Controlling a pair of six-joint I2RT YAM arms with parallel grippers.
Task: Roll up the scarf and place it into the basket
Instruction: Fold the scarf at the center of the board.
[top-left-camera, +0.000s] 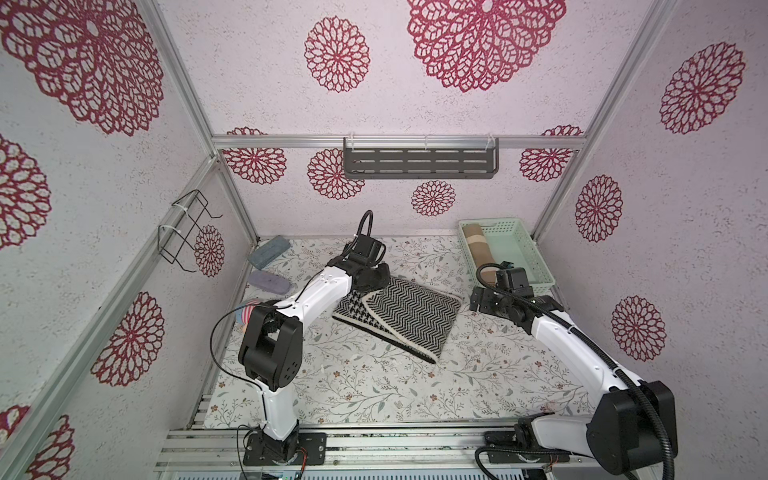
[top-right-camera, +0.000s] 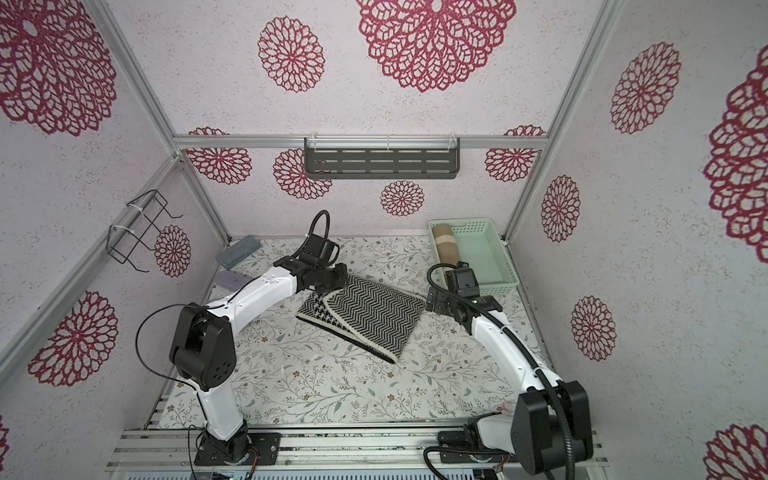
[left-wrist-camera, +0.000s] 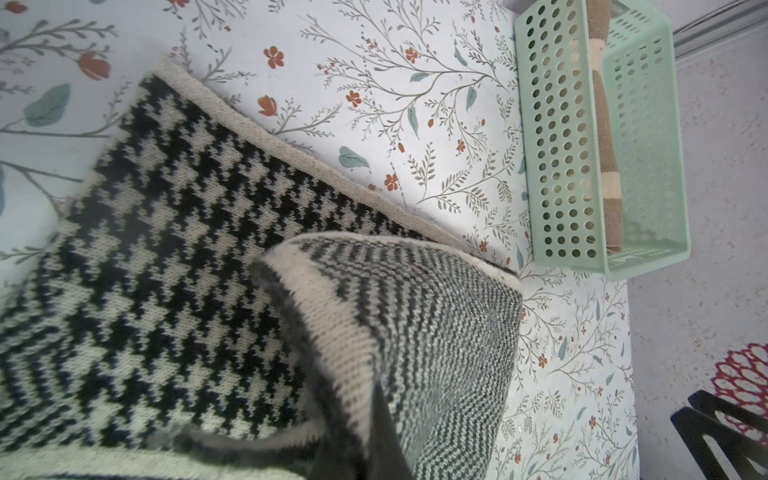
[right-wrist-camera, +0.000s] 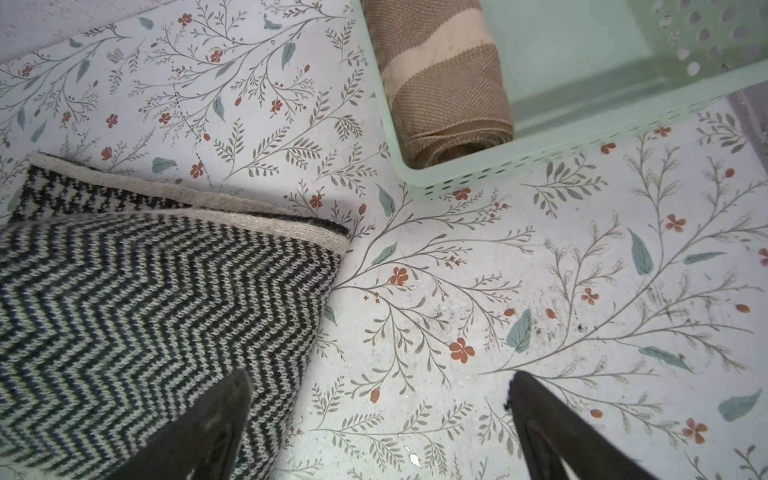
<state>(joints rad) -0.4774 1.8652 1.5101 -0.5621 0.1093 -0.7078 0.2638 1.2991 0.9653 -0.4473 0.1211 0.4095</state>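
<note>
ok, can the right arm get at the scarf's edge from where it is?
Probably yes. The right claw is open right at the scarf's side edge, one finger over the herringbone knit, the other over the table. Nothing lies between them; the basket stands apart, farther back.

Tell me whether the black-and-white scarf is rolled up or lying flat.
Not rolled: the scarf lies folded flat on the floral tabletop, outside the basket; one corner is lifted, pinched in the left end effector.

The left arm and right arm are clad in screw-dotted white shells joined by black housings; a ribbed black conduit is routed along the right, whose fingers are tapered black.
</note>
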